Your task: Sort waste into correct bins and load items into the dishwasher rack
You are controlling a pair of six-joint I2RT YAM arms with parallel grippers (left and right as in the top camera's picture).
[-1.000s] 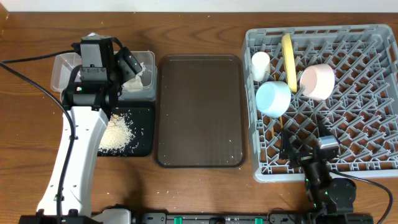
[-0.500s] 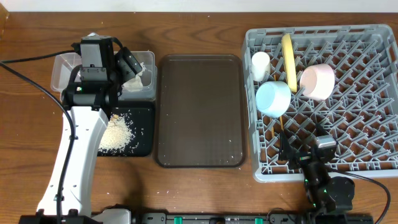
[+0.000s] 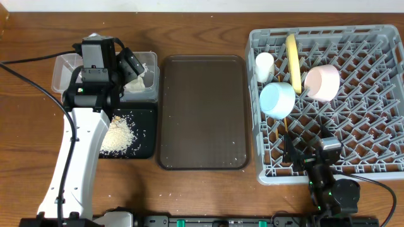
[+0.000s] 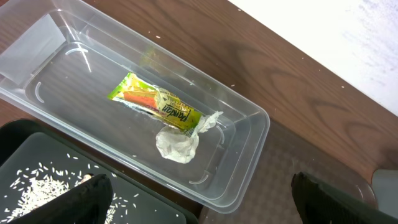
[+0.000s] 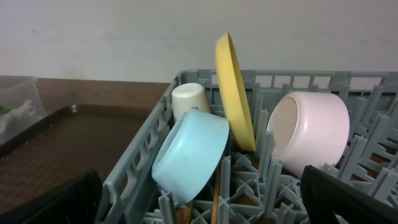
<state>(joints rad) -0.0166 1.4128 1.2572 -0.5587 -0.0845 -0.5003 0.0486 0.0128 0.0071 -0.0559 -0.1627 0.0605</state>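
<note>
Sorting looks all but done.

- Left gripper (image 4: 199, 190): jaws spread wide, nothing between them. It hangs over the middle of the clear tub (image 4: 74, 81).
- Snack wrapper (image 4: 158, 107), yellow-green, lies flat on the tub floor. The crumpled tissue (image 4: 177, 144) touches its end. The dry rubbish is together in one bin.
- Rice crumbs (image 3: 118, 135) are heaped on the black tray, so food waste is kept apart from wrapper and tissue. A few pale specks lie on the counter (image 3: 202, 25) near the tray fronts; too small to say what they are.
- Brown serving tray (image 3: 202, 113) sits bare between the bins and the dishwasher rack (image 3: 366, 126).
- Right gripper (image 5: 199, 196): jaws also wide apart and empty, low at the rack's near edge and facing along the pegs.
- In the rack's far left corner, the yellow plate (image 5: 233, 93) stands on edge between pegs, which hold it upright.
- The light blue bowl (image 5: 189, 155) leans tilted against the pegs, mouth away from the wrist camera.
- The white cup (image 5: 189, 99) stands behind the blue bowl, by the rack wall.
- The pink bowl (image 5: 311, 134) lies on its side just right of the plate, white inside showing.
- Chopsticks (image 5: 215, 186) lie low in the lattice under the blue bowl; likely set there so the grid keeps them from rolling.

Judgement: every named item is in its place, and only the stray specks may remain.
</note>
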